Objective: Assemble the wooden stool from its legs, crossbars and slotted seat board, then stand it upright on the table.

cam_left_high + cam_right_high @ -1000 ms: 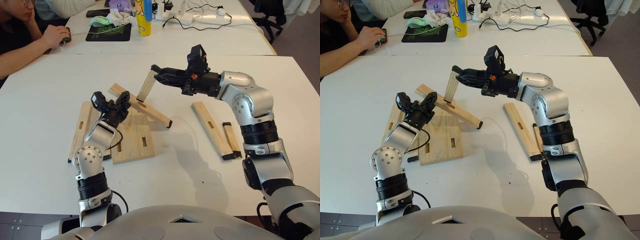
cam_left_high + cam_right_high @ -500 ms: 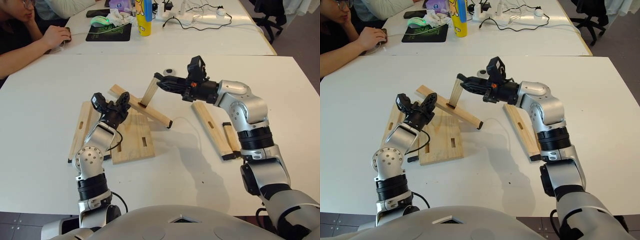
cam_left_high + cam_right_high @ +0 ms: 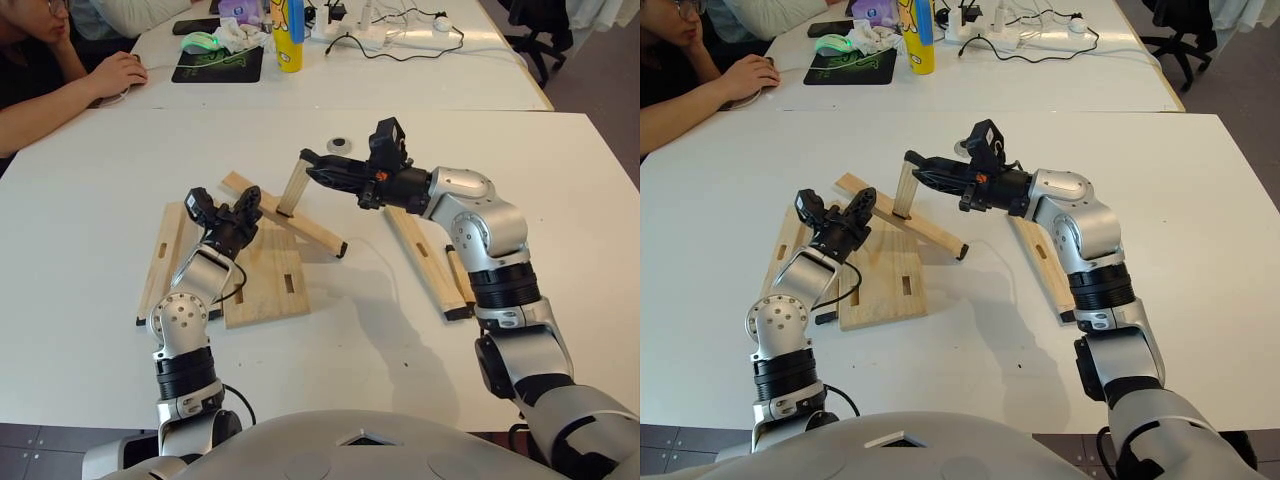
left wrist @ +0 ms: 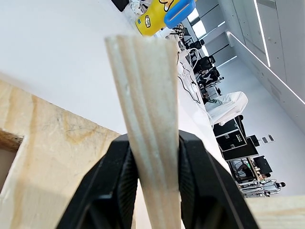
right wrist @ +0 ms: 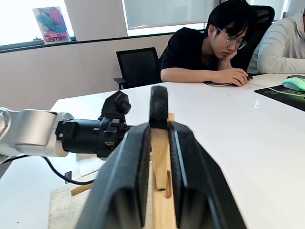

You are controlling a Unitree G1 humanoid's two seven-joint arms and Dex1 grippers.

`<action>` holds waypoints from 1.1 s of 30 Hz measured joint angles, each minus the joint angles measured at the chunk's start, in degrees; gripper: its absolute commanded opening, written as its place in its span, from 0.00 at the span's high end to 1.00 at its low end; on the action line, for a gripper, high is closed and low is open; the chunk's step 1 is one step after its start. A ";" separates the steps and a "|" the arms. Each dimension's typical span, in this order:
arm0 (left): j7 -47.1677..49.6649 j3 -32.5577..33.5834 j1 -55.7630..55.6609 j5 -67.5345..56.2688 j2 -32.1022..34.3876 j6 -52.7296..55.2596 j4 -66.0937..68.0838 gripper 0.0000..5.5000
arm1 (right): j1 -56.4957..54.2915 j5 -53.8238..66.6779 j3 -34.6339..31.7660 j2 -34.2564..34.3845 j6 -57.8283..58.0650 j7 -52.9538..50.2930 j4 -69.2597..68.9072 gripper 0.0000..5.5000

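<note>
Right pincer (image 5: 159, 138) clamps a pale short crossbar (image 3: 292, 190) on the slanted, slotted leg (image 3: 305, 227) gripped by the left pincer (image 4: 153, 157).

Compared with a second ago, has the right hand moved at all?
Yes. The right hand, shut on the short crossbar, has come down toward the slanted leg; the round disc behind it is now uncovered.
</note>
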 measured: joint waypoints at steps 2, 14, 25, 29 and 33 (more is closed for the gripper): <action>0.01 0.08 0.14 -0.03 0.00 -0.13 0.14 0.81 | 0.01 -0.17 0.39 0.19 -1.24 0.05 0.96 0.92; -0.03 0.10 0.28 -0.18 -0.07 -0.54 0.62 0.81 | -0.07 -1.38 -0.13 -0.05 -2.04 1.42 4.60 0.92; 0.21 0.14 1.30 -0.21 -0.08 -1.22 0.60 0.81 | 2.99 -3.38 2.44 1.06 -3.21 -2.72 -0.75 0.92; 0.28 0.11 1.52 -0.20 -0.07 -1.32 0.62 0.81 | 2.80 -4.10 3.55 0.17 -3.75 -3.05 -0.73 0.92; 0.19 -0.08 1.52 -0.20 0.07 -1.33 0.60 0.81 | 3.69 -4.10 4.38 -2.69 -3.04 -2.58 -3.16 0.92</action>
